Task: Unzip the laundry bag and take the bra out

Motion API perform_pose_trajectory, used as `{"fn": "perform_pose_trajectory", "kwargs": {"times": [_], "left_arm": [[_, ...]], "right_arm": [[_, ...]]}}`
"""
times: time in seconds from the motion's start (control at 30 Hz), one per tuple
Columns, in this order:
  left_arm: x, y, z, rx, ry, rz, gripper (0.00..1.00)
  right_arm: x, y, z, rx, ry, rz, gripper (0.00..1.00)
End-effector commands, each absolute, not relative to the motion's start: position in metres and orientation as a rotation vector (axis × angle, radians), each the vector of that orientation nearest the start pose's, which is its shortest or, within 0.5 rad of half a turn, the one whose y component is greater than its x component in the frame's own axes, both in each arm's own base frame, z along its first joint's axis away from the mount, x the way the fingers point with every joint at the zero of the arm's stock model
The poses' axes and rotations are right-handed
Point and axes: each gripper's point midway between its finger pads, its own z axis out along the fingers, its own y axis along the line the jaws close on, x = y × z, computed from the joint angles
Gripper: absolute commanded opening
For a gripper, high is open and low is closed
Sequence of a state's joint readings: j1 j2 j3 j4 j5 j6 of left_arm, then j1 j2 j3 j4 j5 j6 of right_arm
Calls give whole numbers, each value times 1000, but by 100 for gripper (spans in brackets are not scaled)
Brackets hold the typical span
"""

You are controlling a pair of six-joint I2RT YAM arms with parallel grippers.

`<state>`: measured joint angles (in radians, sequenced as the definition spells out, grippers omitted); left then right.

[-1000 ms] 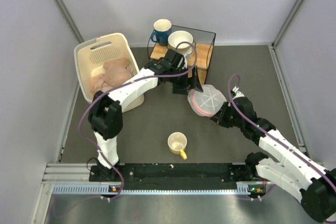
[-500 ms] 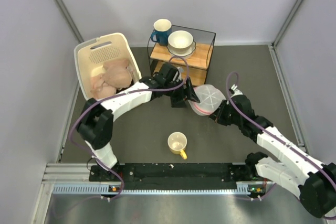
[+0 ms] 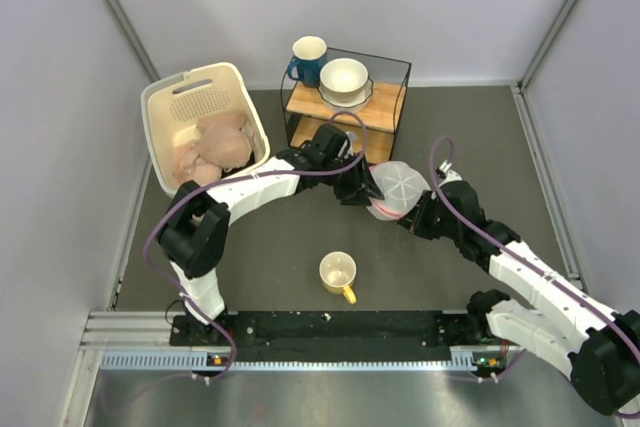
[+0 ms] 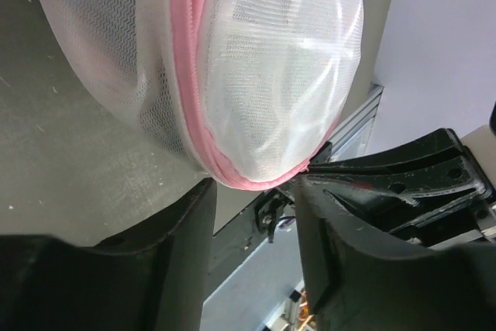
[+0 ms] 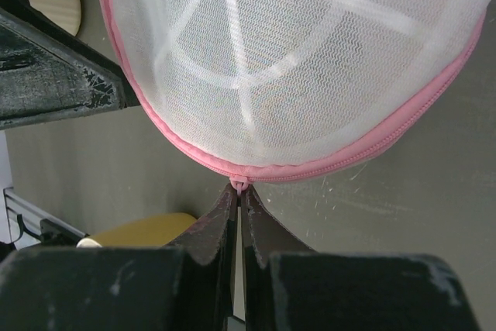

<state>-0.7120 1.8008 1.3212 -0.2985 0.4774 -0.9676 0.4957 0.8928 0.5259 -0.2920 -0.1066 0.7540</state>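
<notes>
From above, the laundry bag sits right of centre on the bench. Left wrist: the left hand is half open astride its pink rim, likely to brace it. Right wrist: the right hand pinches the zip pull at mid-frame, ready to unzip.

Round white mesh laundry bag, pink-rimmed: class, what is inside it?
Through the round white mesh laundry bag only white ribs and a dim shadow show; any garment is veiled.

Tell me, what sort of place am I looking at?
Most likely a robot test booth, not a home: plain pale walls close in a grey table, two arms are bolted at its near edge, and household props are staged on it, like the laundry bag and cream basket.
</notes>
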Motion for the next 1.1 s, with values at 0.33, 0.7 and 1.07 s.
{"fn": "perform_pose_trajectory", "kwargs": {"times": [0.33, 0.7, 1.07], "left_arm": [[300, -388, 142, -74, 2623, -1239, 0], [309, -360, 177, 47, 2554, -1209, 0], [347, -372, 197, 92, 2515, -1182, 0]], "right_arm": [[229, 178, 133, 199, 2289, 781, 0], [220, 146, 115, 171, 2318, 612, 0], [192, 164, 145, 136, 2320, 771, 0]]}}
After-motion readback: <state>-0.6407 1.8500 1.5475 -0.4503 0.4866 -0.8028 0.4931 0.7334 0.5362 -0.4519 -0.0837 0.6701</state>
